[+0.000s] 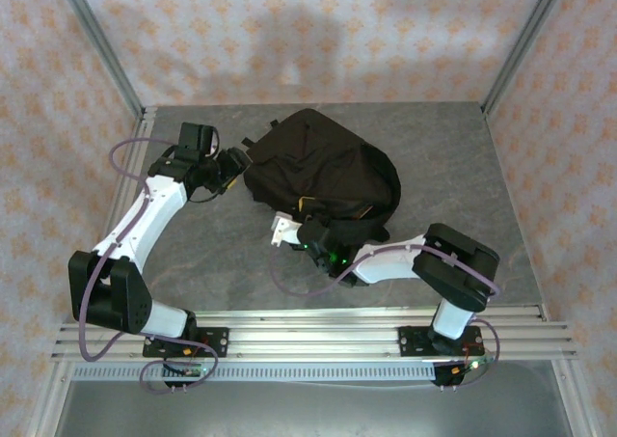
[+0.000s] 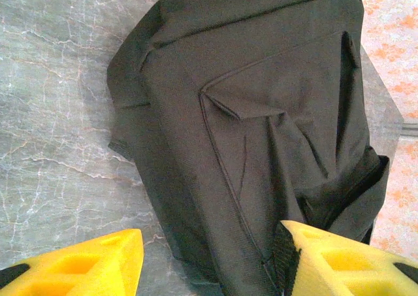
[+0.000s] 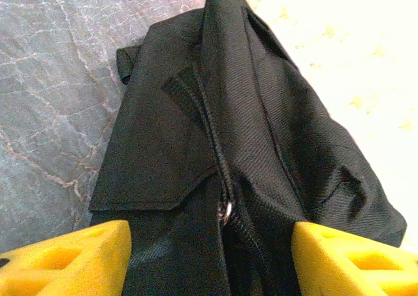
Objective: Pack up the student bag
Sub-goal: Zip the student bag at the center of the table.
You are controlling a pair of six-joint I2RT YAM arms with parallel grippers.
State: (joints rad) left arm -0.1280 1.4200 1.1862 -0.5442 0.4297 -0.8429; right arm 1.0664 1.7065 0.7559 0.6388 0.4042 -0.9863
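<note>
On the grey marbled table [image 1: 212,263]: a large black soft fabric backpack [image 1: 323,172] lies flat near the middle, closer to the far edge than to the arm bases
Backpack and arms: it sits between the two grippers, with the left arm at its left edge and the right arm at its near edge
Left gripper [image 2: 209,244]: its claw is part open, well above the table and level with the bag's side
Left yellow fingers [image 2: 85,263]: one is over bare table with a gap to the fabric; the other overlaps the bag's lower corner, and I cannot tell whether it touches
Left wrist view of the bag: a broad fabric panel with a stitched seam and a creased fold [image 2: 241,106] across its middle
Right gripper [image 3: 209,244]: its claw is part open, astride the bag's near end
Right yellow fingers [image 3: 353,257]: black fabric fills the space between them; I cannot tell whether the pads press on it
Zipper [image 3: 225,178]: it runs up the bag along the midline between the right fingers, with a small metal ring [image 3: 227,210] on it
Strap loop [image 3: 124,57]: a short black loop sticks out from the bag's left side onto the table
Surround: patterned wallpaper panels [image 1: 318,32] behind, an aluminium rail [image 1: 318,326] under the arm bases
</note>
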